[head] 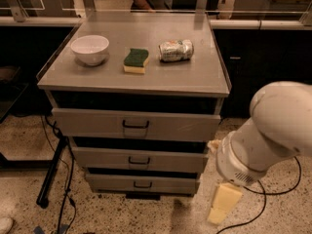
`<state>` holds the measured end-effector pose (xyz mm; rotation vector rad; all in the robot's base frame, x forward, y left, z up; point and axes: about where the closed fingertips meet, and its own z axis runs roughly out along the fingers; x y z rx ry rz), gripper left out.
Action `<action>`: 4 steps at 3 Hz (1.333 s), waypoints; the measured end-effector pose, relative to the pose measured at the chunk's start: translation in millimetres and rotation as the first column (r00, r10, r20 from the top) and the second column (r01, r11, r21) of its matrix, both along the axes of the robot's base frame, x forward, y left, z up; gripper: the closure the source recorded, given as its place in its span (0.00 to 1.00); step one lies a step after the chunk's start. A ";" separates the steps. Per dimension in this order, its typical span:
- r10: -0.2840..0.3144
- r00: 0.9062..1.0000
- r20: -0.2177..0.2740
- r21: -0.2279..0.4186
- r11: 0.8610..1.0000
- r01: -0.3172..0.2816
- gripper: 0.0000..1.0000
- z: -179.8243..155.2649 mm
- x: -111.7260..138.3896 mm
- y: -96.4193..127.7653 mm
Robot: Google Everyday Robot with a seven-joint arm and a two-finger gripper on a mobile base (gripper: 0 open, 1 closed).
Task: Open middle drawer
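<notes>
pincer (222,204) hangs low right of the cabinet (195,77); bare floor (161,214) before the middle drawer (97,158), black stand leg (51,172) at left.

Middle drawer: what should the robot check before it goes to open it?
1. Middle drawer found, front looks shut: ok.
2. Its handle uncovered: ok.
3. Tool at the handle: not ok. It hangs low, right of the cabinet, apart from it.
4. Floor in front of the cabinet free: ok.
5. Bowl, sponge and can back from the front edge: ok.
</notes>
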<state>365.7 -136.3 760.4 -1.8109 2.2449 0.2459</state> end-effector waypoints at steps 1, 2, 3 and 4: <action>-0.019 1.000 -0.014 0.046 0.999 0.020 0.00 -39.2 5.8 19.0; -0.048 0.999 -0.021 0.087 0.995 0.049 0.00 -65.2 20.8 33.0; -0.049 0.998 -0.025 0.098 0.994 0.052 0.00 -69.9 21.5 35.7; -0.041 0.997 -0.062 0.131 0.990 0.049 0.00 -85.2 14.8 46.3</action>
